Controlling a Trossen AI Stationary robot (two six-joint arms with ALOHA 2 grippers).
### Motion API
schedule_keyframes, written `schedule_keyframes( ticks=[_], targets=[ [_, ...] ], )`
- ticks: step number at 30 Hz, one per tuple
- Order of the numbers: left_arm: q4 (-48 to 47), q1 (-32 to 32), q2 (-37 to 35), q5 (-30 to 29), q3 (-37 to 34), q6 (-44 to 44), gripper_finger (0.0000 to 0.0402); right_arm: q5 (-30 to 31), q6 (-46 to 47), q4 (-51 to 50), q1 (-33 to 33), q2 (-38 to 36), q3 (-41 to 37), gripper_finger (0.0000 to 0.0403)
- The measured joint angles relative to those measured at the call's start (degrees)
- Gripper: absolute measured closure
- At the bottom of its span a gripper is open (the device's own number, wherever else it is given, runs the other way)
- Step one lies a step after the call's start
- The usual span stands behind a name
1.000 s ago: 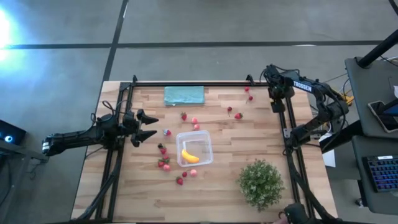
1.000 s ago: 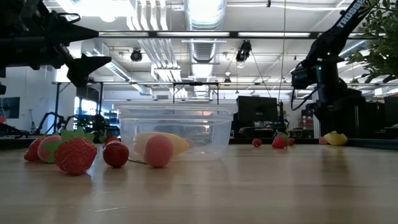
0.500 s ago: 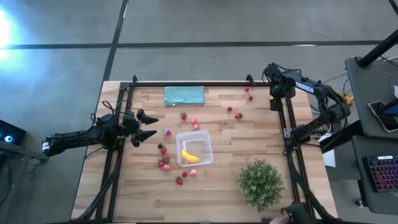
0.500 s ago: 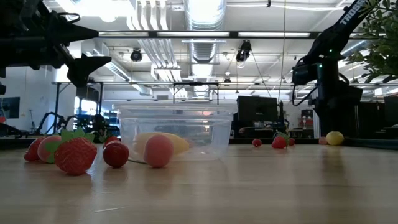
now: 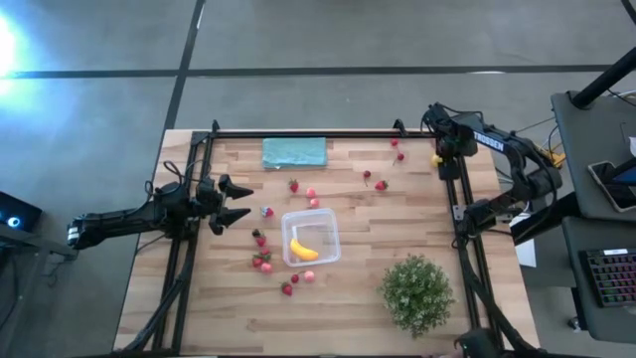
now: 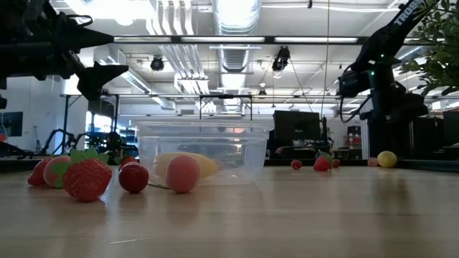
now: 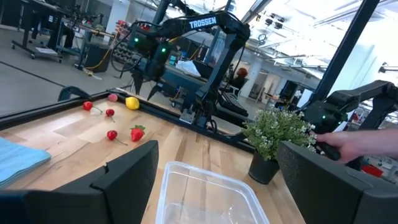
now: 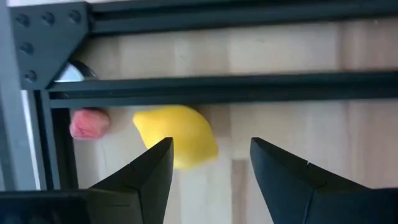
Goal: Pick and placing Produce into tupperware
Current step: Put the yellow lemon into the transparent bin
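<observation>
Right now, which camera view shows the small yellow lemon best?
The right wrist view: the lemon lies large on the wood, beyond the open right gripper. The high view shows a yellow speck, the low view a small ball, the left wrist view a distant dot.

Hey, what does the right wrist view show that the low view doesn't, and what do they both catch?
Only the right wrist view shows the dark frame rails right above the lemon and the pink fruit beside it, with the right pincer open over the lemon. Only the low view shows the tupperware with the banana inside, strawberries in front of it, and the left pincer hanging open. Both catch the lemon on the table, free of the fingers.
</observation>
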Motion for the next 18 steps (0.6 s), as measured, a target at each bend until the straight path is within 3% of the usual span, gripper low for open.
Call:
schedule_keyframes(
  ticks=[11, 18],
  targets=[
    [0.0, 0.0, 0.0, 0.4, 0.0, 0.0, 0.0088, 2.4, -17.9, 7.1, 0.0, 4.4, 0.0, 0.0197],
    [0.0, 0.0, 0.0, 0.3, 0.0, 0.0, 0.0088, 3.8, -17.1, 7.1, -0.2, 4.8, 0.0, 0.0197]
  ],
)
